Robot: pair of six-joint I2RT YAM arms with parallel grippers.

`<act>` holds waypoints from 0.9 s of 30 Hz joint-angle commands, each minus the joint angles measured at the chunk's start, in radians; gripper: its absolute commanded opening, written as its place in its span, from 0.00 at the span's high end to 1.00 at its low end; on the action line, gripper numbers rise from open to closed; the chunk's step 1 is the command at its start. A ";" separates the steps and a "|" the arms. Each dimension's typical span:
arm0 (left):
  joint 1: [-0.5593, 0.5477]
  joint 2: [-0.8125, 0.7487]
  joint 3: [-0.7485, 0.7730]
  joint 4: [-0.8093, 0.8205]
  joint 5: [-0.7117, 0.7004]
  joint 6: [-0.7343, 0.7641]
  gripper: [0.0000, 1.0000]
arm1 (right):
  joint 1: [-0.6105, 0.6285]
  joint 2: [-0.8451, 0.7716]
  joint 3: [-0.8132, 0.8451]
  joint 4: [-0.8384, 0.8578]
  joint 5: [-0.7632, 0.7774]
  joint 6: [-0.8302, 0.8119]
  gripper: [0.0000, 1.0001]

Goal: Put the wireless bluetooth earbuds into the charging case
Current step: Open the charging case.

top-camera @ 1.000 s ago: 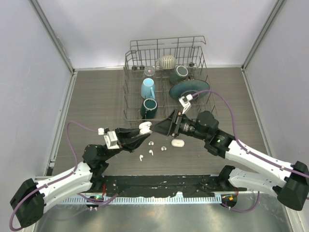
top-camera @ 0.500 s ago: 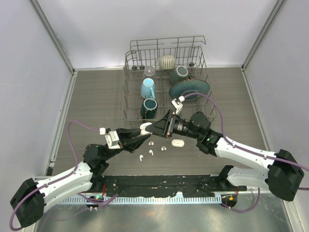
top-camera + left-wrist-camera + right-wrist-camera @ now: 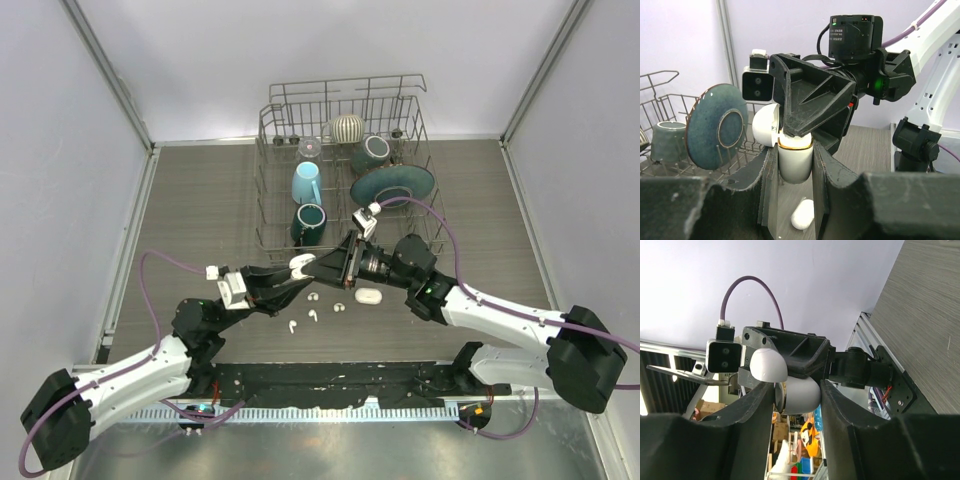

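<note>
Two grippers now meet on one charging case [image 3: 799, 394]. The left gripper [image 3: 795, 155] holds it clamped aloft with the lid open. The right gripper [image 3: 338, 268], spread wide a second ago, has moved in and its jaws now appear pressed against the case body. The wireless bluetooth earbuds [image 3: 293, 325] lie on the table [image 3: 200, 220] below, so insertion has likely not begun.
</note>
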 commanded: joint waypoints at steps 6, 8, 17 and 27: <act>-0.004 0.001 0.057 -0.030 -0.004 0.009 1.00 | -0.002 -0.046 0.028 0.034 -0.028 -0.050 0.97; -0.004 -0.005 0.064 -0.064 -0.009 0.001 0.99 | -0.002 -0.063 0.031 0.006 0.003 -0.096 0.99; -0.003 -0.013 0.073 -0.096 -0.001 0.003 1.00 | 0.000 -0.107 0.126 -0.243 0.043 -0.279 0.99; -0.003 -0.028 0.067 -0.122 -0.023 0.007 1.00 | -0.002 -0.152 0.083 -0.232 0.069 -0.283 0.41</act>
